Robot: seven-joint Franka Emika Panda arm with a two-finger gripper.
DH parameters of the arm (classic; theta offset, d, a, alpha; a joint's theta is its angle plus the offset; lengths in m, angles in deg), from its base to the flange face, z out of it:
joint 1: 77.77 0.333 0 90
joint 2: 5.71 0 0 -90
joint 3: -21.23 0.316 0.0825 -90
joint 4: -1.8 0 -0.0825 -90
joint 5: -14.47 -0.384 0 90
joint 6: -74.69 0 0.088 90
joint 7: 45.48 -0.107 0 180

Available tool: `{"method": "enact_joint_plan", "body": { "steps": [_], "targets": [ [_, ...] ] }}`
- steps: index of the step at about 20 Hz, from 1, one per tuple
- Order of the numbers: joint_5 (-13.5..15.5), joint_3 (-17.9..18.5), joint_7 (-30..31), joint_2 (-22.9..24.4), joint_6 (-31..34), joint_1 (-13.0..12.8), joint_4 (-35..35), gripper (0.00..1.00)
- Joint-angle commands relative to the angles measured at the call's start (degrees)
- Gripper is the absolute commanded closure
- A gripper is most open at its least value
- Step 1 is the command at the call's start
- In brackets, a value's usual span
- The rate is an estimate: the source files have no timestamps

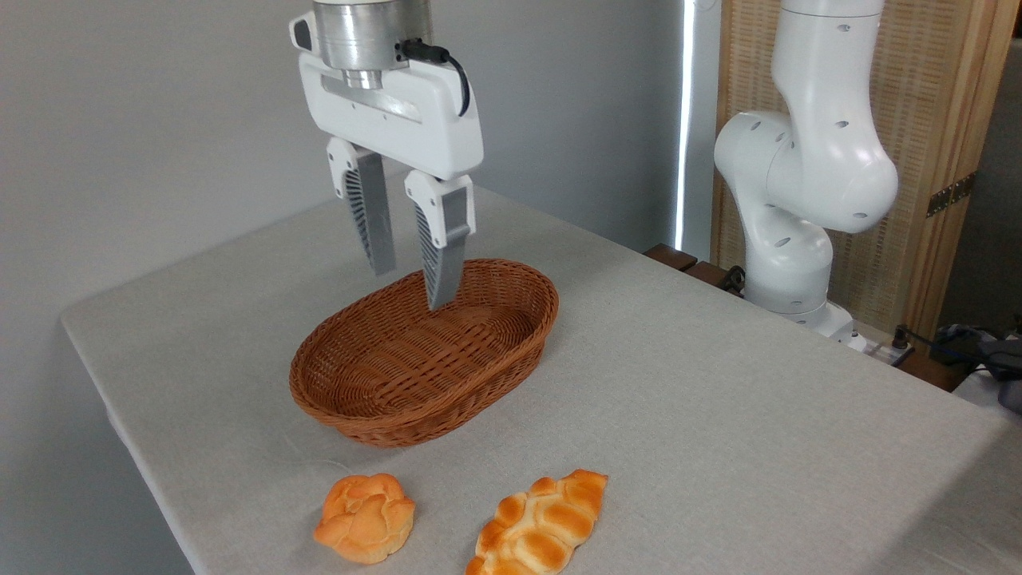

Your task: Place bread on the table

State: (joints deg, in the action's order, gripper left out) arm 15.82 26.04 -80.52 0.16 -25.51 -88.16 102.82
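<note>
Golden-orange braided bread lies on the table at the bottom centre of the frame, just beside a round orange bun on its left. Behind them stands a brown wicker basket. Above the basket, the gripper hangs with fingers apart, holding nothing.

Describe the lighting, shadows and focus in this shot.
Camera view: soft, even light; faint shadows under the wicker basket and braided loaf; a bright overexposed strip by the wall; the hand and table look sharp.
</note>
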Motion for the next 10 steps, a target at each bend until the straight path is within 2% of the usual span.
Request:
{"method": "enact_joint_plan", "body": {
  "steps": [1, 10],
  "targets": [
    [3.39, -0.59, 0.59, -4.72, 1.67, 0.01, -5.3, 0.0],
    [3.65, -0.24, 0.24, -5.96, 1.59, 0.1, -5.57, 0.0]
  ]
}}
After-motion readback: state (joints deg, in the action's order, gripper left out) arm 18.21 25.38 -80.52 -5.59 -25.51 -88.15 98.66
